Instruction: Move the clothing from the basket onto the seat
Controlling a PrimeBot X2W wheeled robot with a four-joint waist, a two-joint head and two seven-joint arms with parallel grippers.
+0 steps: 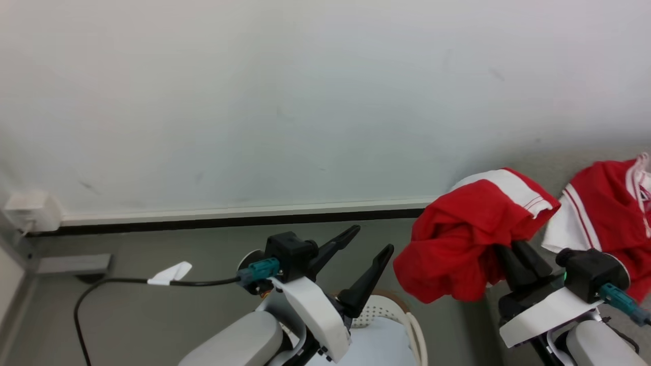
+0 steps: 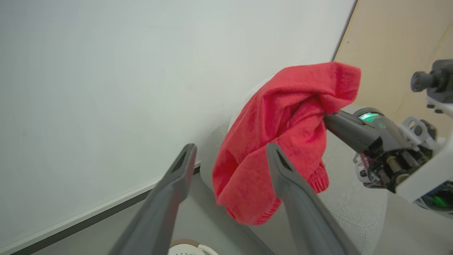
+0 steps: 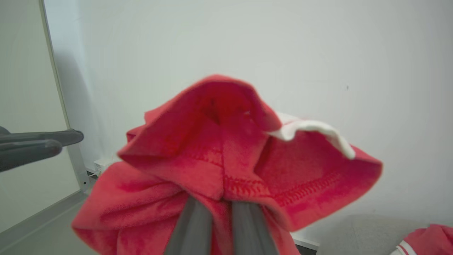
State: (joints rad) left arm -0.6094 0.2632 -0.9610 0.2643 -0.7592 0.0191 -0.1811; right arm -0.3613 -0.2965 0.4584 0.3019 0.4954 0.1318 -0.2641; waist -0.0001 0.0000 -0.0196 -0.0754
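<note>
While the right hand (image 1: 508,254) pinches the red jersey (image 1: 457,244), it droops straight down, bunched; left hand (image 1: 372,239) spread, empty.

The grey floor (image 1: 178,244) by the wall carries a white basket (image 1: 379,309) with a brown rim, and a black cable (image 1: 127,280) trails across it further left. On the grey sofa (image 1: 580,165) to the right lies a red-and-white jersey (image 1: 605,208).
</note>
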